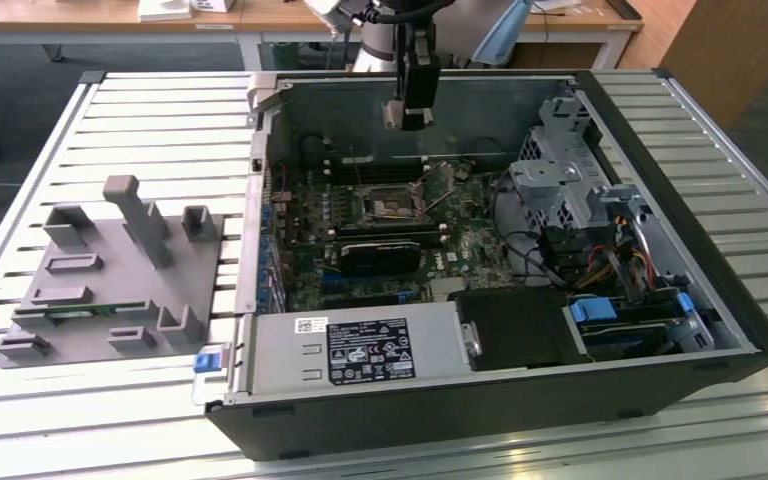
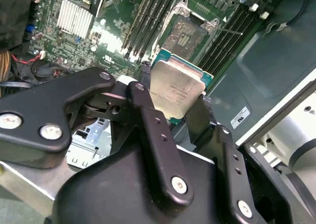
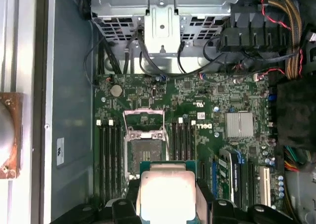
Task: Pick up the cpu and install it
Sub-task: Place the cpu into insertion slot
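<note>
The slatted counter (image 1: 157, 110) is topped by an open case (image 1: 491, 410), whose walls ring the motherboard (image 3: 197, 100). Free room is left around the claw (image 2: 170, 100) above the board. The cpu (image 2: 175, 83) is gripped by two opposite edges and held aloft near the socket (image 3: 144, 135), not yet seated.

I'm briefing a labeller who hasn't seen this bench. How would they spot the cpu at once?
Start at the open computer case lying on the slatted table; the gripper hangs above its motherboard. Clamped between the fingers is the cpu, a thin square chip. Its shiny silver top and green edge separate it from the dark, metal-framed socket below.
</note>
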`<state>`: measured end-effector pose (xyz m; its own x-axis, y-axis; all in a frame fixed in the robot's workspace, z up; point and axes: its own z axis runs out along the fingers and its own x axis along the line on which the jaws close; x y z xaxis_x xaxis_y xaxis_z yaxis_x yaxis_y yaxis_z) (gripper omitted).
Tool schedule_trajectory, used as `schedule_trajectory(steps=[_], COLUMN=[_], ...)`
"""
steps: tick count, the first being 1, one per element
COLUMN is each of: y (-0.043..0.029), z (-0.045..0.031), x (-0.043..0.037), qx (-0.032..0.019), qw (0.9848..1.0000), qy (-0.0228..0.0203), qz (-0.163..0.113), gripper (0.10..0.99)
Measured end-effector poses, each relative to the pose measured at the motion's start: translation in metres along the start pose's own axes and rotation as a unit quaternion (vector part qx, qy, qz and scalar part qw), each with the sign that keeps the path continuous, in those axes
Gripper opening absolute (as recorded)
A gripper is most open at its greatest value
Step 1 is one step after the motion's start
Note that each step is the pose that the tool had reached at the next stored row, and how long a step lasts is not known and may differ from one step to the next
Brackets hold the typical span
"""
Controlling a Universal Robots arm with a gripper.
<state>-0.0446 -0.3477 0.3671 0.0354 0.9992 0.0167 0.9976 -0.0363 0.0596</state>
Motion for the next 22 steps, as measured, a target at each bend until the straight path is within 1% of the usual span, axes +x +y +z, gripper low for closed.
schedule_trajectory(steps=[4, 8, 16, 22], y=[-0.0004, -0.0007, -0.0012, -0.0015], z=[0.0069, 0.0117, 0.0204, 0.0245], x=[0.001, 0.001, 0.0008, 0.0008], qx=[0.0001, 0.0003, 0.0003, 0.0004], qw=[1.0, 1.0, 1.0, 1.0], qy=[0.0001, -0.0001, 0.0, -0.0001], qz=[0.001, 0.001, 0.001, 0.001], gripper=[0.529, 0.529, 0.529, 0.529])
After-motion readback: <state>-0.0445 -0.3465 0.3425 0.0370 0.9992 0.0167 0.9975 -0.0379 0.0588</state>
